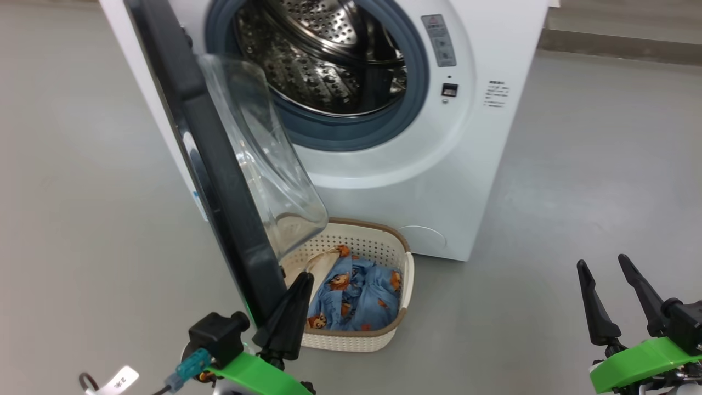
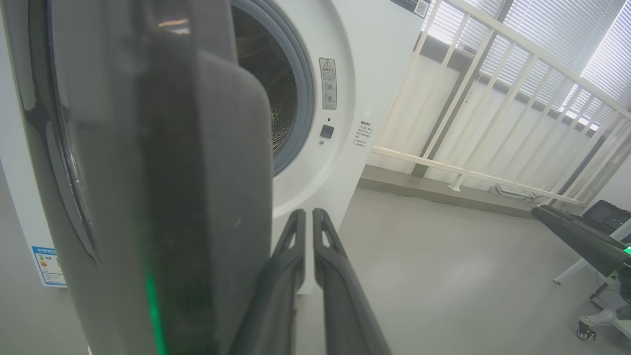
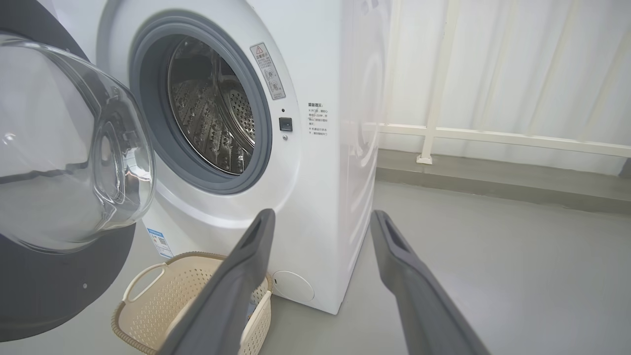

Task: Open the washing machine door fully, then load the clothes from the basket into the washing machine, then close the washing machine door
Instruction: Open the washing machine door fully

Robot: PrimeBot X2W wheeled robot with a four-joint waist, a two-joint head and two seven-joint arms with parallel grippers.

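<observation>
A white, boxy front-loading washing machine [image 1: 466,164] stands on a smooth grey floor [image 1: 576,164]. Its round washing machine door [image 1: 219,181] is swung out on the robot's left, seen edge-on. The door has a wide glossy black rim and a bulging clear glass bowl [image 1: 263,159] that overhangs the basket [image 1: 351,337]. This cream perforated plastic basket with a brown woven-look rim sits on the floor just in front of the machine. It holds crumpled light blue bear-print clothes [image 1: 356,296]. A grey rubber gasket [image 1: 351,131] rings the steel perforated drum [image 1: 323,55].

The left gripper [image 1: 301,280], jaws pressed together on nothing, sits just beside the door's lower edge. The right gripper [image 1: 601,260], jaws spread wide and empty, hangs well off the machine's right front corner. A pale railing [image 2: 493,123] runs beyond the machine.
</observation>
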